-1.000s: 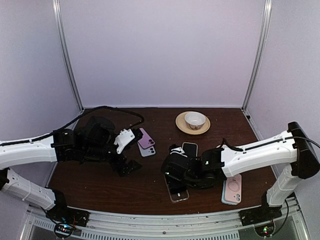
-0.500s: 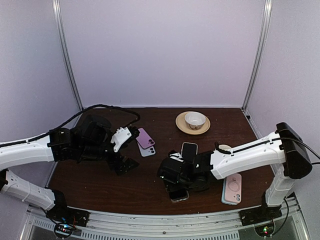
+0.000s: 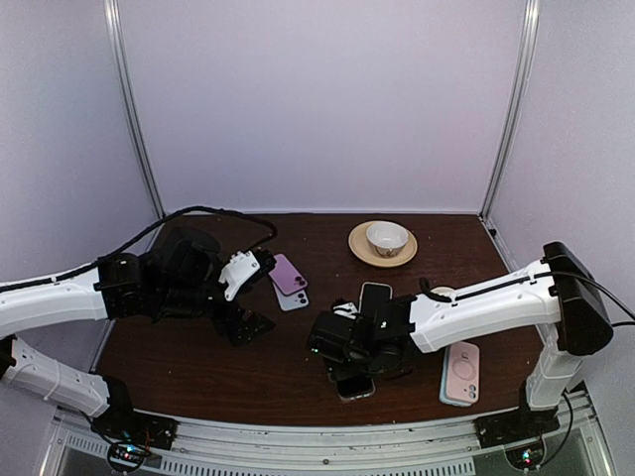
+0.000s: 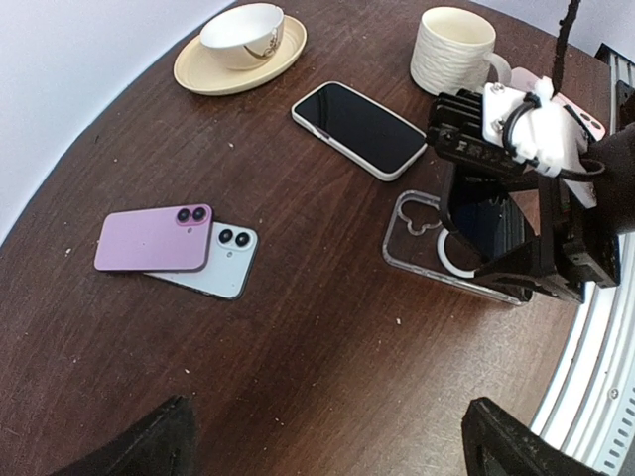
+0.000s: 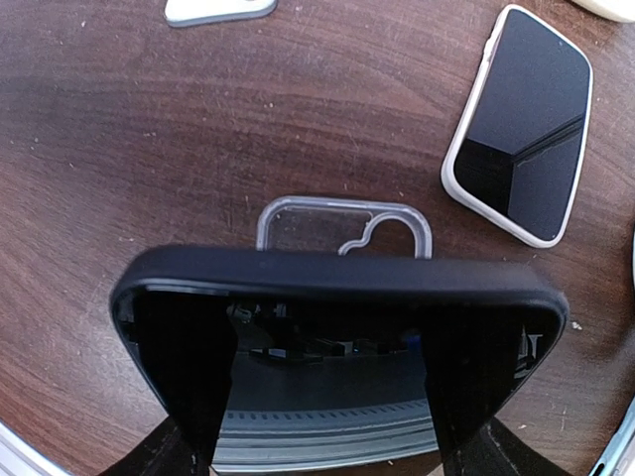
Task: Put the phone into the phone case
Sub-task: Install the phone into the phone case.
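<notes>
Right wrist: the right gripper (image 5: 332, 416) clamps the black phone (image 5: 337, 297) by its sides, over the clear case (image 5: 342, 226). Left wrist: the left gripper (image 4: 327, 451) gapes wide above the table (image 4: 298, 347). Top: the case (image 3: 355, 385) lies beneath the right gripper (image 3: 342, 344).

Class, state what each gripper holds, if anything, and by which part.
Right gripper grips the black phone by its two long side edges, over the clear case; left gripper holds nothing.

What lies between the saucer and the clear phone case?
A white-edged phone, lying screen up; the left wrist view shows it.
</notes>
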Robot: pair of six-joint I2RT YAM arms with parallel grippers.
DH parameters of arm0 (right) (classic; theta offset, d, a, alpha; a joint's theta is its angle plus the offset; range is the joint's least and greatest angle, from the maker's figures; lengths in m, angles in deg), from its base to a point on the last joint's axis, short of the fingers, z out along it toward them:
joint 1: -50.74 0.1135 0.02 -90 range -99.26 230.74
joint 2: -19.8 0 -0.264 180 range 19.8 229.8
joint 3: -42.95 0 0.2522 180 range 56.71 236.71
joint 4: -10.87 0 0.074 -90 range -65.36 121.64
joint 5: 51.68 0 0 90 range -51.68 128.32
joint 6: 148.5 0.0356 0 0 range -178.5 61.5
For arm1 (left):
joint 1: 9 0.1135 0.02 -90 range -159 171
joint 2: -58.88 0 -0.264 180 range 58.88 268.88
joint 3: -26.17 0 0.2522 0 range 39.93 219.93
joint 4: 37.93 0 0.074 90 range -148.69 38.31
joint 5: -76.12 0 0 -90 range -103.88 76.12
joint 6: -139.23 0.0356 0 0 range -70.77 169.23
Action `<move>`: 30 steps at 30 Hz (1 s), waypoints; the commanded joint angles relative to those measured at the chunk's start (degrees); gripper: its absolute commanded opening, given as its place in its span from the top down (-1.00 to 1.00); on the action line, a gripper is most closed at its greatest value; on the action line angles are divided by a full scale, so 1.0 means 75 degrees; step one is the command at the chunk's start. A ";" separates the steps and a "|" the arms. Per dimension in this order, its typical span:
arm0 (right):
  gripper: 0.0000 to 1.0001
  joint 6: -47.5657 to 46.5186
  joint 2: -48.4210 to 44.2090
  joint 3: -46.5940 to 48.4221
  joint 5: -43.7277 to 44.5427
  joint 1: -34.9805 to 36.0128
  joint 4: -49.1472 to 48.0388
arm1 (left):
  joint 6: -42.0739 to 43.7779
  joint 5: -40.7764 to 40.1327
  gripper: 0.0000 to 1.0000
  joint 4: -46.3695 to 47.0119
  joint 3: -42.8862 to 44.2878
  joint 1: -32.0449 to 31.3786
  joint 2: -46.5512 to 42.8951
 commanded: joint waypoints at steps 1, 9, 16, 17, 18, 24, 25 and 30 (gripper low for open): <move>1.00 0.0160 0.0178 0.0139 0.0023 -0.0033 0.0077 | -0.0039 0.0060 -0.95 0.0039 0.0173 0.0080 -0.0045; 1.00 0.0252 0.0438 0.0156 0.0069 -0.0034 0.0387 | -0.0039 0.0090 -0.95 0.0028 0.0173 0.0104 -0.0051; 1.00 0.0610 0.0772 0.0417 0.0050 -0.0075 0.0580 | -0.0039 0.0084 -0.95 0.0006 0.0173 0.0136 -0.0040; 1.00 0.0684 0.0826 0.0424 0.0040 -0.0086 0.0603 | -0.0039 0.0085 -0.95 0.0007 0.0170 0.0137 -0.0047; 1.00 0.0772 0.0865 0.0415 0.0055 -0.0091 0.0643 | -0.0039 0.0083 -0.95 0.0003 0.0162 0.0133 -0.0042; 0.90 0.0984 0.1023 0.0365 0.0211 -0.0111 0.0639 | -0.0030 0.0095 -0.95 -0.0007 0.0171 0.0151 -0.0063; 0.83 0.1007 0.1046 0.0389 0.0244 -0.0113 0.0664 | -0.0029 0.0096 -0.95 -0.0001 0.0167 0.0149 -0.0069; 0.51 0.1066 0.1062 0.0478 0.0367 -0.0115 0.0849 | -0.0028 0.0085 -0.95 -0.0013 0.0173 0.0154 -0.0071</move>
